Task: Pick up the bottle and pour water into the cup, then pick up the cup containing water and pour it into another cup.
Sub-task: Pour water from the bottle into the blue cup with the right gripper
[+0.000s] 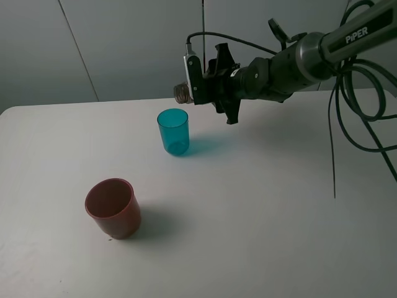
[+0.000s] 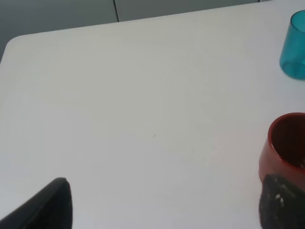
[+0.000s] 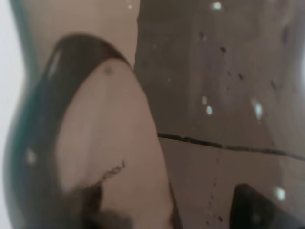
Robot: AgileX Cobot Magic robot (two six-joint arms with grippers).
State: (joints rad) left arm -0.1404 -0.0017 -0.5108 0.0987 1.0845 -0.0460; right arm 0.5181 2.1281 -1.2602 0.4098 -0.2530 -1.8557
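Note:
The bottle (image 1: pixel 182 93) lies tipped on its side in the air, its threaded neck pointing left, just above and right of the cup's rim. My right gripper (image 1: pixel 203 84) is shut on its body, most of which is hidden behind the fingers. Smoky brown bottle wall (image 3: pixel 214 95) fills the right wrist view. The teal cup (image 1: pixel 173 131) (image 2: pixel 294 45) stands upright on the table. Another cup (image 1: pixel 113 208) (image 2: pixel 286 143), red-brown, stands near the front left. My left gripper (image 2: pixel 167 210) is open with nothing between its fingers, and one fingertip (image 2: pixel 281 202) is close beside the red-brown cup.
A white table (image 1: pixel 260 205) carries both cups. Its rounded far-left corner (image 2: pixel 14 40) meets a grey wall. Black cables (image 1: pixel 360 105) hang from the right arm at the right side.

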